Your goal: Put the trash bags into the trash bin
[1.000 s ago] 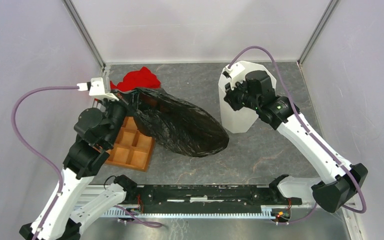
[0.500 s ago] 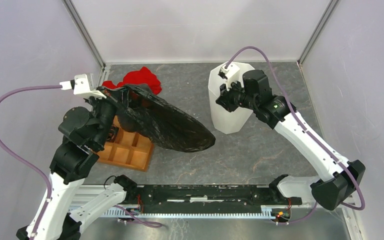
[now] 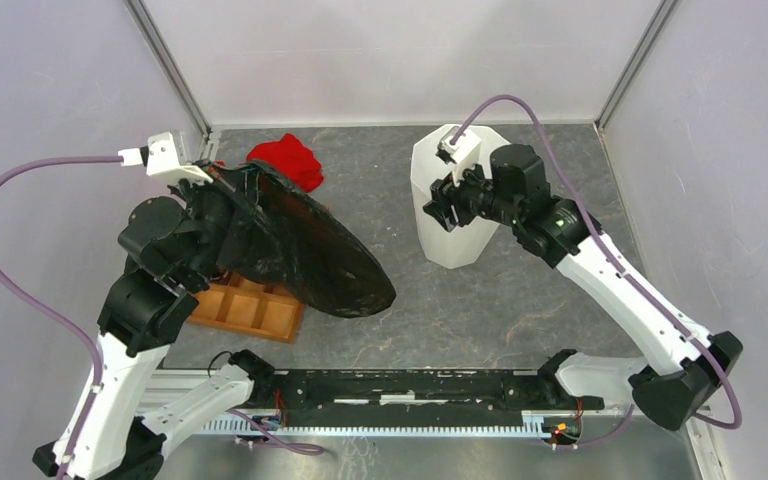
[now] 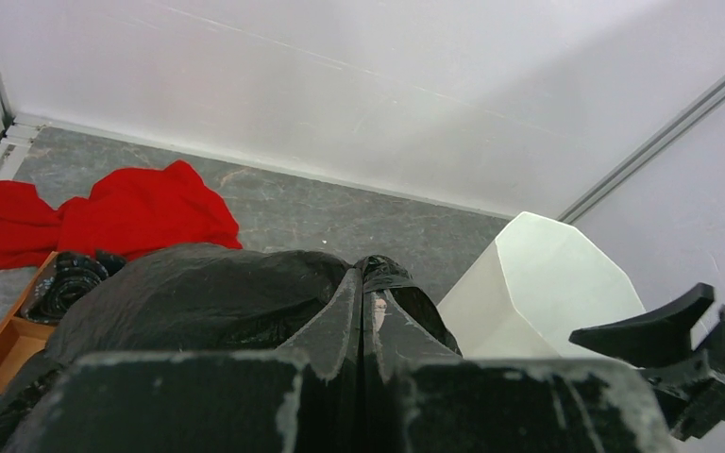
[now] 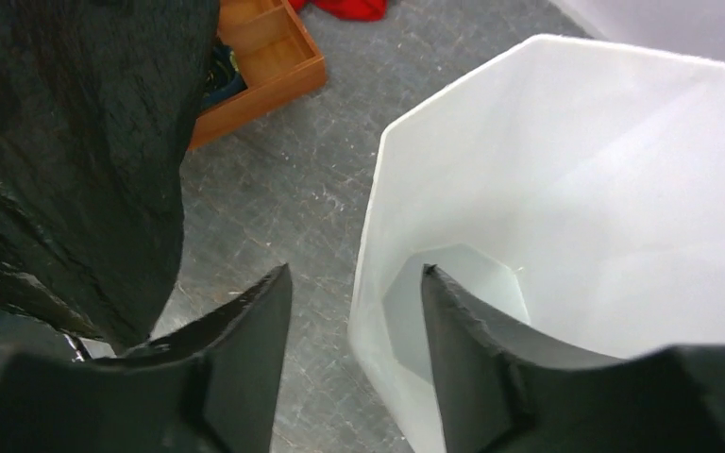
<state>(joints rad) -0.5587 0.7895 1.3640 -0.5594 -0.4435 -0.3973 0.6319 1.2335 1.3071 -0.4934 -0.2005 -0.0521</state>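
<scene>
Trash bag [image 3: 310, 255] pinched in left tool [image 4: 365, 293], near bin [image 3: 450, 245].

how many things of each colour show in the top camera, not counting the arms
black: 1, trash bag
white: 1, trash bin
red: 1, cloth
orange: 1, tray
total: 4

Items counted on bench:
- One glossy black plastic film trash bag [image 3: 320, 260], left side.
- One tall white translucent faceted plastic trash bin [image 3: 455, 245], toward the far right corner.
- One crumpled red cloth [image 3: 287, 160], far left corner.
- One orange wooden compartment tray [image 3: 250, 310], left edge.
- One small dark glossy wad [image 4: 68, 280] in a tray compartment; kind undetermined.
- Two black two-finger grippers: left gripper [image 4: 366, 311], right gripper [image 5: 354, 283].
</scene>
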